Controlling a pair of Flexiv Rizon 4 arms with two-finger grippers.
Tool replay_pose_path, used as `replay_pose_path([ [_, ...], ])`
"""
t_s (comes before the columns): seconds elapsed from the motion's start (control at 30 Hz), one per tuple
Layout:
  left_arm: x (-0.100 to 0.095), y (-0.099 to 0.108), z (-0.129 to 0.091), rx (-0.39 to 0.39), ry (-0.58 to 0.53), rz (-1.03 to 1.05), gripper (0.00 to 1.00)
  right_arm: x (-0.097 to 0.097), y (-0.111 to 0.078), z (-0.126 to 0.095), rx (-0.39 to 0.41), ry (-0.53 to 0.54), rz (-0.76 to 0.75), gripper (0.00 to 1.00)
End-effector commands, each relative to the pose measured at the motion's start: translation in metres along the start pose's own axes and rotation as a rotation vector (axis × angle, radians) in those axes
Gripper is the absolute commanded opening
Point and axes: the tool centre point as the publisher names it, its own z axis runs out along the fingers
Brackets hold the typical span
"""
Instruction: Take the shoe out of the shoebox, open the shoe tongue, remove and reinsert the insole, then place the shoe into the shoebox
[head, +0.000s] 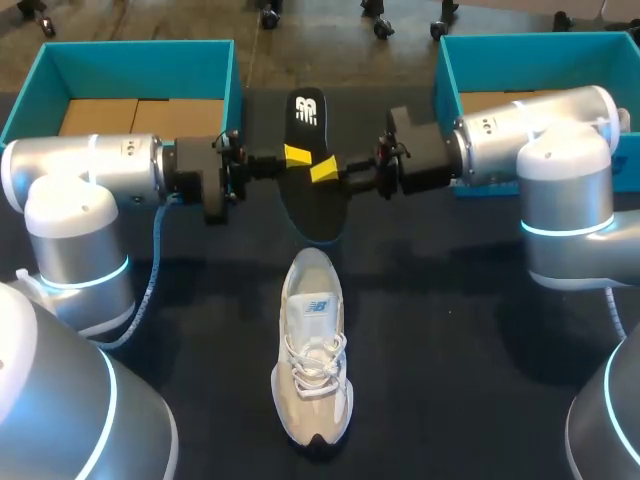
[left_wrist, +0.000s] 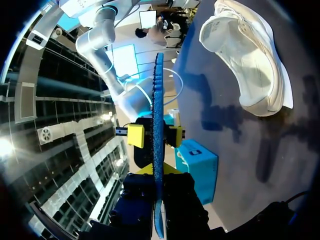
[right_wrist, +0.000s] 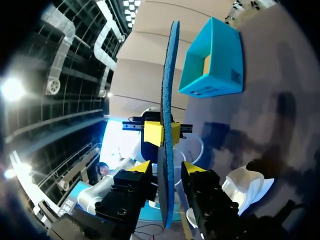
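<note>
The shoe (head: 313, 350) lies on the bench (head: 450, 380), already unpacked. The insole (head: 306, 120) is out, held in the air just behind the shoe. The left hand (head: 297, 156) pinches it, and the right hand (head: 323, 170) straddles it, slightly open. Reinserting the insole and packing the shoe away remain.

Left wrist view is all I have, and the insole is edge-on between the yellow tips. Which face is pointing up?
Observer: The insole has its black, printed top face turned up toward the head camera.
Operator: Which way does the shoe point?
Observer: The shoe stands on its sole, heel toward the insole and toe away from it.
Operator: Is there only one shoebox?
Observer: No. The left shoebox sits open at the rear, across from the right shoebox that you can see.
</note>
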Motion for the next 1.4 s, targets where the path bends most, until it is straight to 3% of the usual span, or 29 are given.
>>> replay_pose_path([
  [0.03,0.000,0.000,0.000,-0.001,-0.001,0.001,0.00,0.000,-0.001,0.003,-0.005,0.007,-0.006,0.37],
  [0.2,0.000,0.000,0.000,-0.001,-0.001,0.001,0.00,-0.001,-0.003,0.003,-0.009,0.008,0.002,0.41],
  [0.6,0.000,0.000,0.000,-0.001,-0.001,0.001,0.00,-0.002,-0.006,0.004,-0.017,0.012,0.006,0.32],
  [0.63,0.000,0.000,0.000,-0.001,-0.001,0.001,0.00,-0.002,-0.006,0.004,-0.017,0.012,0.005,0.31],
  [0.67,0.000,0.000,0.000,-0.001,-0.001,0.001,0.00,-0.001,-0.005,0.004,-0.018,0.012,0.004,0.22],
  [0.7,0.000,0.000,0.000,-0.001,-0.001,0.001,0.00,-0.001,-0.005,0.004,-0.019,0.012,0.002,0.00],
  [0.83,0.000,-0.001,0.000,0.002,0.001,0.002,0.00,-0.001,-0.005,0.002,-0.033,0.014,-0.001,0.00],
  [0.87,0.000,-0.002,-0.001,0.016,-0.007,0.002,0.04,-0.001,-0.005,0.002,-0.036,0.014,-0.002,0.00],
  [0.9,-0.001,-0.003,-0.002,0.022,-0.008,-0.007,0.42,-0.001,-0.005,0.001,-0.039,0.016,-0.003,0.00],
  [0.93,-0.002,-0.003,-0.003,0.030,-0.010,-0.011,0.89,-0.001,-0.006,0.001,-0.042,0.019,-0.006,0.00],
  [0.97,-0.003,-0.003,-0.005,0.030,-0.010,-0.010,1.00,-0.002,-0.006,0.000,-0.046,0.023,-0.010,0.00],
  [1.13,-0.010,-0.009,-0.019,0.044,0.031,-0.039,1.00,-0.004,-0.008,-0.006,-0.062,0.032,-0.028,0.00],
  [1.23,-0.012,-0.010,-0.031,0.063,0.142,-0.102,1.00,-0.006,-0.008,-0.009,-0.069,0.032,-0.039,0.00],
  [1.3,-0.008,-0.008,-0.039,0.082,0.289,-0.207,1.00,-0.007,-0.007,-0.011,-0.086,0.029,-0.043,0.00],
  [1.4,-0.008,-0.008,-0.039,0.082,0.289,-0.207,1.00,-0.009,-0.008,-0.012,-0.102,0.038,-0.041,0.00],
])
